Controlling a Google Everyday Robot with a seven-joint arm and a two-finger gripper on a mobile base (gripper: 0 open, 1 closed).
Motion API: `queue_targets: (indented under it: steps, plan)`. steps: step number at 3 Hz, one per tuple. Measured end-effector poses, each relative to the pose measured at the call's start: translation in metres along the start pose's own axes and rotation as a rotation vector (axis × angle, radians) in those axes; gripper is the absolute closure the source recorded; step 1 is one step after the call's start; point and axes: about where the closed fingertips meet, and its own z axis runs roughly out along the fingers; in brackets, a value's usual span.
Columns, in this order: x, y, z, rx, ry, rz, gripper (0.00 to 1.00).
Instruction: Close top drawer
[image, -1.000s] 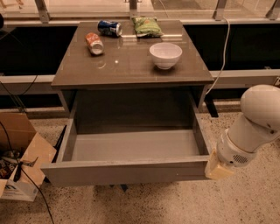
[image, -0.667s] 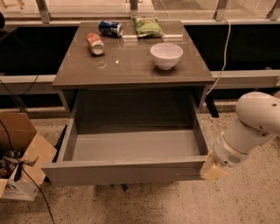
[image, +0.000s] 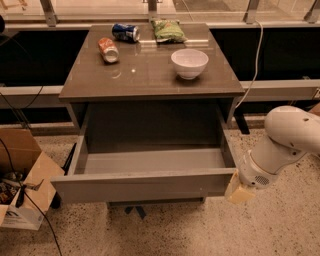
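Camera view shows the top drawer (image: 145, 186) pulled way out. It looks stiff and heavy, so push its flat front. The gripper (image: 239, 191) sits by its right corner; spread or pressed together, I cannot tell.

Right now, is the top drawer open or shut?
Open. The top drawer stands pulled far out from the cabinet, its grey inside showing. The pincer is at the right end of its front.

Claw (image: 239, 191) sits low, at the right front corner of the top drawer (image: 145, 186), touching or just beside it. Drawer stands open, its front running left from claw. Above-left of claw, on desk (image: 150, 82): white bowl (image: 189, 62), orange can (image: 108, 49), blue can (image: 125, 32), green bag (image: 168, 30). Cardboard box (image: 26, 192) far left of claw.
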Motion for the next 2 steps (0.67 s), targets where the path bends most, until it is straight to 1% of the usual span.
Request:
queue_targets:
  steps: [1, 2]
  plan:
    - [-0.008, -0.005, -0.001, 0.046, 0.004, -0.023, 1.0]
    - [-0.038, -0.029, -0.006, 0.144, -0.047, -0.106, 1.0]
